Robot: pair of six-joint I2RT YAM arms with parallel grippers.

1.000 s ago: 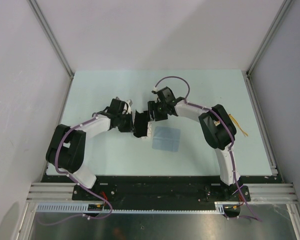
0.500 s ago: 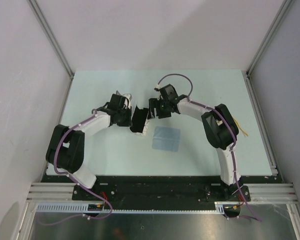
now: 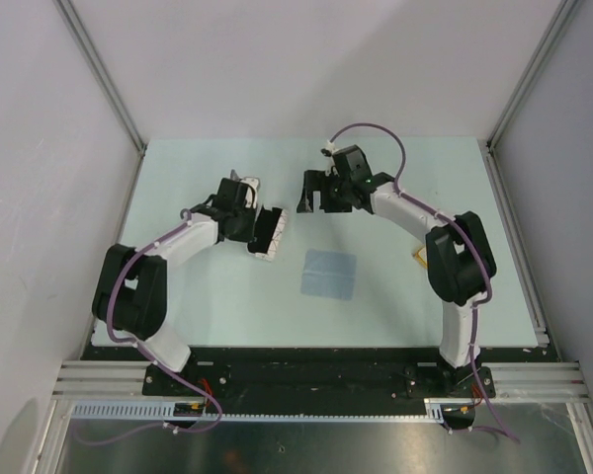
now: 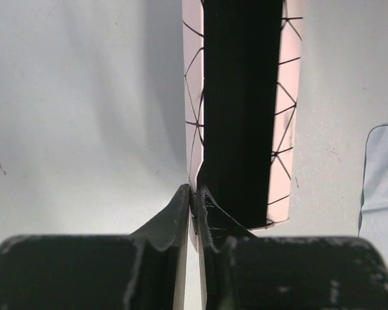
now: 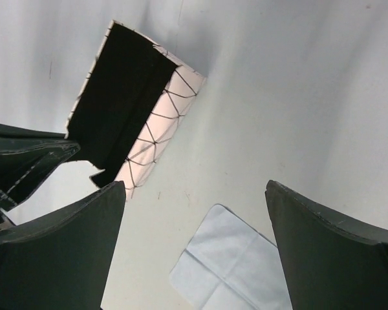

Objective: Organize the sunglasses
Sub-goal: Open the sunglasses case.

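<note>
The white case (image 3: 271, 233) with black triangle lines lies open, its black inside up, left of the table's middle. My left gripper (image 3: 253, 226) is shut on the case's near wall (image 4: 195, 205). My right gripper (image 3: 312, 195) is open and empty, raised behind and to the right of the case (image 5: 132, 103); its fingers (image 5: 84, 239) stand wide apart. Of the sunglasses only a small yellow-orange bit (image 3: 420, 257) shows beside the right arm's elbow; the rest is hidden under it.
A flat blue-grey cloth (image 3: 330, 274) lies in front of the case, also in the right wrist view (image 5: 236, 265) and at the edge of the left wrist view (image 4: 381, 181). Metal rails edge the pale table (image 3: 208, 296).
My right gripper has drawn back and to the right, away from the case. My left gripper shifted the case left and back, laying it flatter. The right elbow swung right over the sunglasses.
</note>
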